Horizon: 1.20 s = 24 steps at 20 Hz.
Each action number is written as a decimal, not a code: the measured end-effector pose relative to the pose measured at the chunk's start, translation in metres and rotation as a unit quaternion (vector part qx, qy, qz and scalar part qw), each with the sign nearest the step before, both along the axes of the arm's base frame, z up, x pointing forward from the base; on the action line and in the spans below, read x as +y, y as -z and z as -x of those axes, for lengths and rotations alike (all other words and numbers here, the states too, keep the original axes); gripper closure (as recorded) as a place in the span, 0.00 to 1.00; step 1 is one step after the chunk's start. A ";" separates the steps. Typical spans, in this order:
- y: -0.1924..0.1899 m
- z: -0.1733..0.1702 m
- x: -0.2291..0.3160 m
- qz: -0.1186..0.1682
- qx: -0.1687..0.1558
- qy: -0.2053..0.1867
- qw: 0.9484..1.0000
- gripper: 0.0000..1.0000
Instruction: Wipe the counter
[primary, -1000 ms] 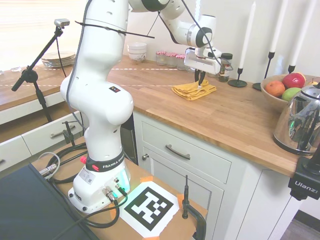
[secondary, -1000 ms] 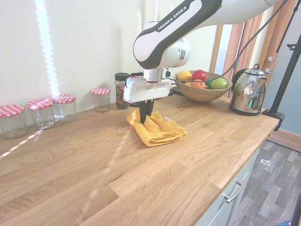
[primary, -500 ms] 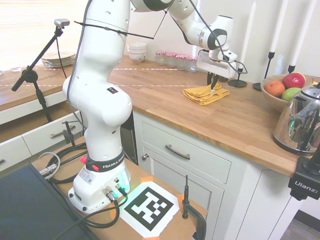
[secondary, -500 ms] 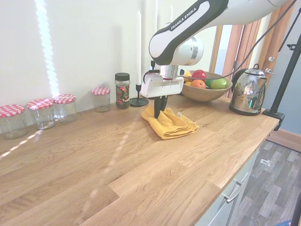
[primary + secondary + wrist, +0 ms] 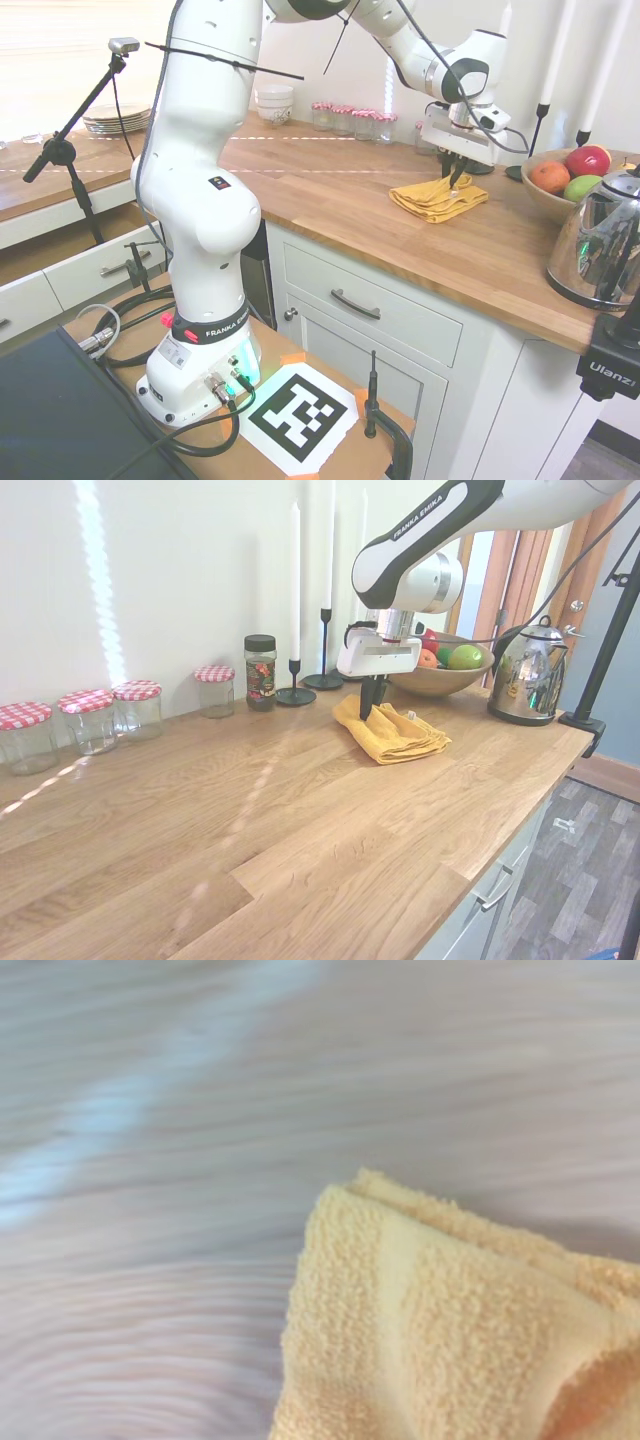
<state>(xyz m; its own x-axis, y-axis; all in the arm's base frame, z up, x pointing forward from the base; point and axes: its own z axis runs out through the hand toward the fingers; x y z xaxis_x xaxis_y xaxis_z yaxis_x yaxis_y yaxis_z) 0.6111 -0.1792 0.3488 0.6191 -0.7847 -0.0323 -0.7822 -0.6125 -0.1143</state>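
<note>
The gripper (image 5: 371, 708) stands upright over the far-left part of a folded yellow cloth (image 5: 395, 734), its dark fingers closed together and pressed down into the fabric, so the cloth is pinched or pinned against the counter (image 5: 250, 820) rather than lifted off it — which of the two is hard to tell, since the fingertips are sunk in the folds. The cloth lies flat on the wood toward the right end of the counter, in front of the fruit bowl (image 5: 440, 675) and well apart from the kettle (image 5: 525, 675) further right; in the first exterior view it sits a little back from the counter's front edge, above the white cabinets (image 5: 400, 330). The wrist view shows one terry corner of the cloth (image 5: 440, 1330) on streaked, blurred wood grain, which suggests motion across the surface. The step in hand looks like a wiping stroke, and to do it well the downward pressure should be kept even, so that the whole folded pad drags along flat and does not bunch or roll under the fingers (a loose corner would smear, not wipe). The stroke should stop or turn short of the bowl and the candlesticks (image 5: 324, 680) behind — there is little room that way. Most of the bare wood lies to the left, toward the jars (image 5: 137, 708).
</note>
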 end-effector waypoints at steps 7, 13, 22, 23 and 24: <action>0.007 0.012 -0.037 -0.006 0.001 0.011 1.000 1.00; 0.008 0.015 -0.044 -0.008 0.002 0.013 1.000 1.00; 0.012 0.005 -0.013 -0.009 0.001 -0.008 1.000 1.00; 0.012 0.003 -0.005 -0.008 0.001 -0.011 1.000 1.00; 0.012 0.000 0.003 -0.008 0.000 -0.014 1.000 1.00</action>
<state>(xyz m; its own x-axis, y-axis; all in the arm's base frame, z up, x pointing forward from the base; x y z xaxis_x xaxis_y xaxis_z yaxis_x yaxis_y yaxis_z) 0.6108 -0.1762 0.3366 0.6407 -0.7665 -0.0449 -0.7649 -0.6321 -0.1238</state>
